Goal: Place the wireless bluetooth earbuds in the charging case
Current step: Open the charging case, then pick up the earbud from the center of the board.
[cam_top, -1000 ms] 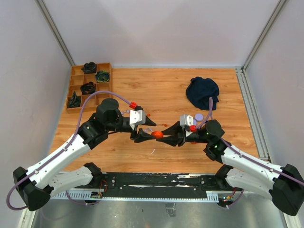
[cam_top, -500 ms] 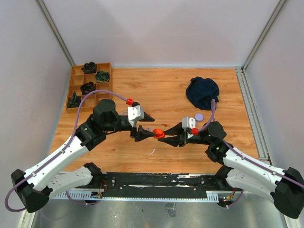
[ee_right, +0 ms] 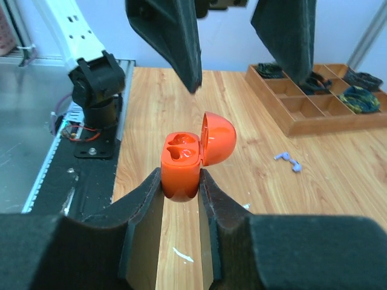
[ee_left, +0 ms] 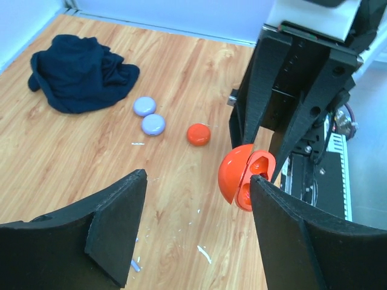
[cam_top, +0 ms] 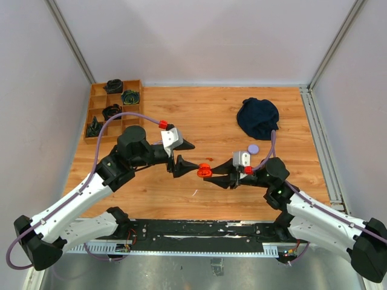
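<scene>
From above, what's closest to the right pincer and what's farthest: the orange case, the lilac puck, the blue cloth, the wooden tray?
1. orange case: gripped in the right pincer itself, mid-table.
2. lilac puck: on the table, a little farther back and right.
3. dark blue cloth: back right.
4. wooden tray: far back-left corner.

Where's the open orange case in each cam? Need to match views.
Top external: case at centre, at the right gripper's tips.
Left wrist: case right of centre, lid open.
Right wrist: case at centre, clamped between own fingers.
Landmark: left gripper, open, facing the case in all three.
</scene>
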You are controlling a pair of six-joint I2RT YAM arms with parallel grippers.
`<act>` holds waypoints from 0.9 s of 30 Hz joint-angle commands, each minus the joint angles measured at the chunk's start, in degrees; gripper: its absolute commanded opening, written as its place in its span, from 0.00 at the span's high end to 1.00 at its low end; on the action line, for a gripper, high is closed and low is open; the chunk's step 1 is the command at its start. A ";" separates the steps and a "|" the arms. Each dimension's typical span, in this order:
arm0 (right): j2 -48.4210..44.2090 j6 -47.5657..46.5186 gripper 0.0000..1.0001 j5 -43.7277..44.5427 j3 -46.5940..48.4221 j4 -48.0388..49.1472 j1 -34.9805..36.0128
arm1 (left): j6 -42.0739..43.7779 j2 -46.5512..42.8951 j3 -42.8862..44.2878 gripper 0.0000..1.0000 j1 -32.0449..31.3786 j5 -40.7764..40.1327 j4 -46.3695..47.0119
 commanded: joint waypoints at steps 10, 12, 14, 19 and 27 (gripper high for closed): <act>-7.71 -4.97 0.91 14.50 -5.23 -9.26 -2.68 | -20.48 6.99 -1.27 0.24 -0.19 -30.24 4.67; -7.91 -4.89 0.91 15.12 -5.85 -9.21 -2.69 | -21.67 10.54 -0.35 0.24 0.00 -33.86 3.55; -7.91 -4.88 0.91 15.63 -6.25 -9.16 -2.68 | -22.37 14.67 1.13 0.24 0.42 -36.19 2.14; -8.39 -5.37 0.91 16.59 -6.48 -9.90 -2.67 | -24.33 24.31 4.61 0.24 2.71 -38.13 0.58; -7.60 -6.26 0.91 17.00 -6.29 -10.83 -2.66 | -25.64 39.20 12.12 0.27 5.79 -39.57 -3.89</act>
